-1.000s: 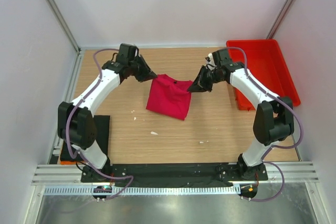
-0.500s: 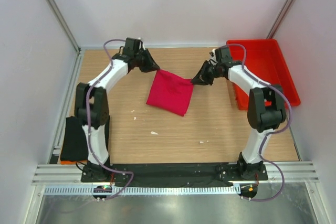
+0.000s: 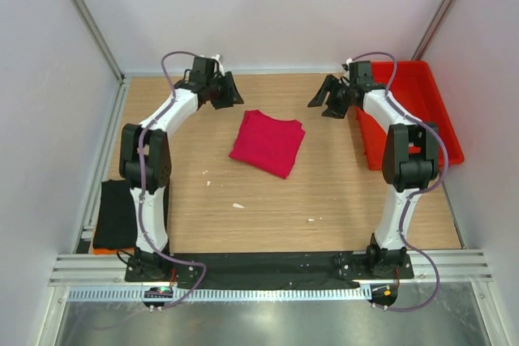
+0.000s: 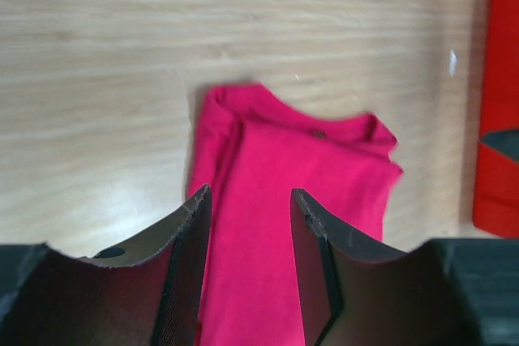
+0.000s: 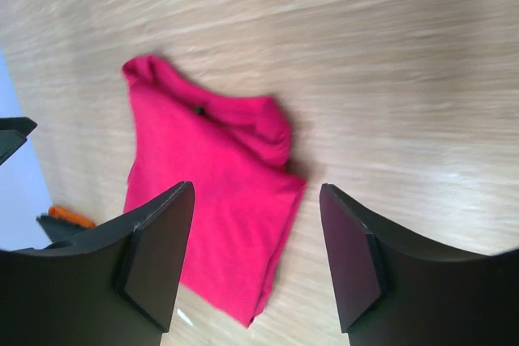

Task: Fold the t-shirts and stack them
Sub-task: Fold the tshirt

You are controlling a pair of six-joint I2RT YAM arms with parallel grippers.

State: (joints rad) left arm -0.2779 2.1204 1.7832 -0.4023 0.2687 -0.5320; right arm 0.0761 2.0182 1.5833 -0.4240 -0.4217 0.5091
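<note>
The crimson-pink t-shirt [image 3: 268,143] lies folded into a small rectangle on the wooden table, collar side toward the back. My left gripper [image 3: 231,101] hovers open just behind its left corner, nothing between the fingers. My right gripper [image 3: 322,105] stands open off its far right corner, also holding nothing. From the left wrist the shirt [image 4: 300,192] shows beyond the open gripper [image 4: 250,196]. In the right wrist view the shirt [image 5: 215,200] lies below the wide-open gripper [image 5: 256,186]. The black t-shirt [image 3: 117,215] lies folded at the table's left edge.
A red plastic tray [image 3: 405,70] stands at the far right, close behind my right arm; its edge [image 4: 496,119] shows in the left wrist view. Small white scraps [image 3: 238,205] lie on the wood in front of the shirt. Enclosure walls border the table.
Both grippers opened and let go of the crimson shirt's far corners, then pulled back and apart. The shirt settled flat on the table.
</note>
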